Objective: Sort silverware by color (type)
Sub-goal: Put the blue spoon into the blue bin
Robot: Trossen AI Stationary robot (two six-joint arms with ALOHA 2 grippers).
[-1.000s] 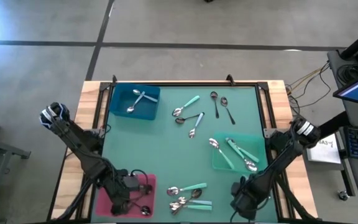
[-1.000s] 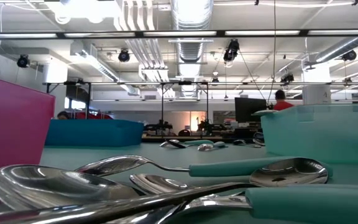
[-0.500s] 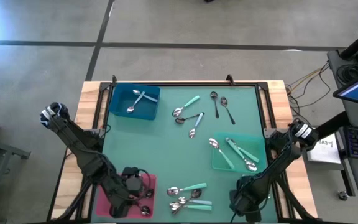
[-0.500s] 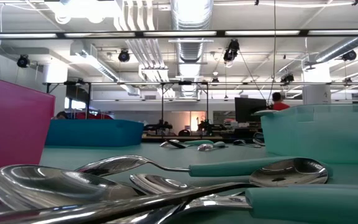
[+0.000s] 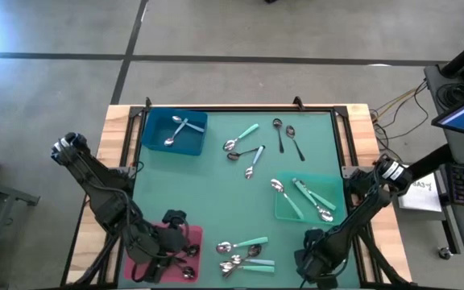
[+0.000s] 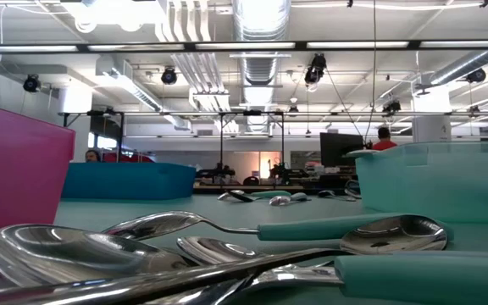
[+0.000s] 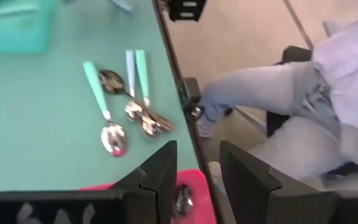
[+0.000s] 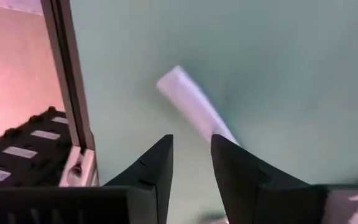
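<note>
Several spoons lie in a pile (image 5: 244, 254) near the table's near edge; they also show close up in the low view (image 6: 227, 254). More mint-handled spoons (image 5: 244, 145) and two black-handled spoons (image 5: 287, 137) lie loose at the far middle. My left gripper (image 5: 180, 242) hangs open and empty over the pink tray (image 5: 193, 235). A spoon bowl (image 7: 183, 198) lies in that tray below its fingers. My right gripper (image 5: 303, 262) is open and empty, low over the mat to the right of the pile. A mint handle (image 8: 191, 109) lies ahead of it.
A blue tray (image 5: 192, 143) at the far left holds silver spoons. A green tray (image 5: 284, 211) at the right holds mint-handled spoons. A person's legs (image 7: 272, 93) show beyond the table's near edge. Bare mat (image 5: 192, 189) lies in the middle.
My left gripper has drawn well up and a little toward the table's middle over the pink tray. My right gripper has crept slightly toward the spoon pile. No spoon has moved.
</note>
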